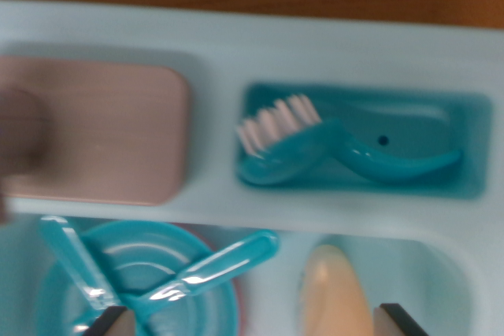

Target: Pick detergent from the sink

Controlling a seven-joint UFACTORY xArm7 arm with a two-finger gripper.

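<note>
detergent bottle, peach and rounded, sits at lower centre of the frame in the sink; it looks smooth, light, slippery. my gripper fingers are apart, still above it.

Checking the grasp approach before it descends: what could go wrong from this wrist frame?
1. The peach bottle-like object, probably the detergent, sits below the fingertips but off-centre toward the wrist view's right, so the grasp may be uneven.
2. The teal utensils on the teal plates lie right by the left fingertip and could be bumped.
3. The frame is blurred, so identifying the target is uncertain.
</note>
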